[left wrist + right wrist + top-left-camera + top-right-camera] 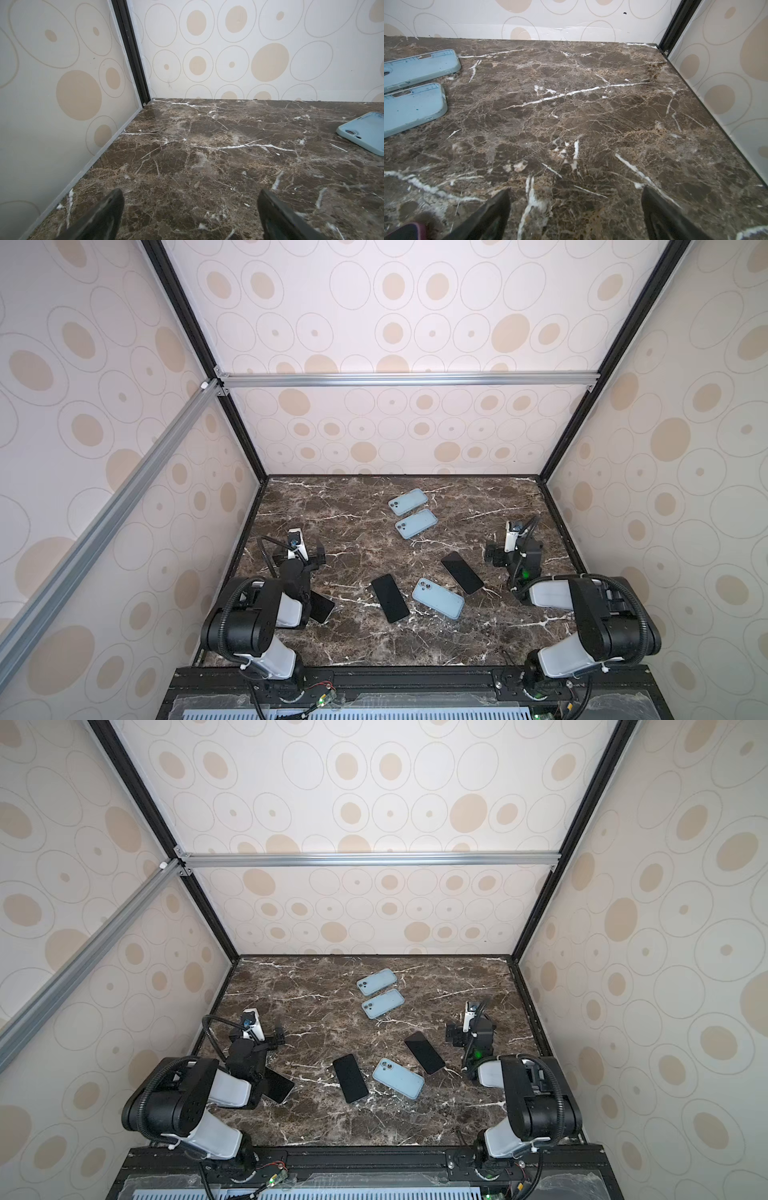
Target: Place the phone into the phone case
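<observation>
Black extrusion rail [415,674] sits closest, with both arm bases on it. Beyond it is the tabletop [353,649]: flat, glossy, dark-brown marble pattern with white veins. Wall panels [415,427] printed with beige ovals box it in on three sides, with black corner posts [246,435] at the back.

Three phones, thin black slabs with rounded corners, dark face up:
- centre phone [390,598]
- right phone [462,572]
- left phone [324,608], half hidden under the left forearm

Three light-blue matte cases, rounded rectangles with camera cutouts:
- near case [437,598] lies between centre phone and right phone, close to both
- middle case [416,524] and far case [408,502] lie side by side toward the back, almost touching

All phones lie outside the cases.

Open room: bare marble ahead of each gripper up to the back wall, plus a wide bare strip along the rail.

Both arms are folded, elbows back toward the rail, wrists low and aimed at the back wall. Left gripper [190,197] sits near the left table edge, fingers spread wide with only marble between them. Right gripper [576,193] sits near the right edge, likewise spread and holding nothing.
</observation>
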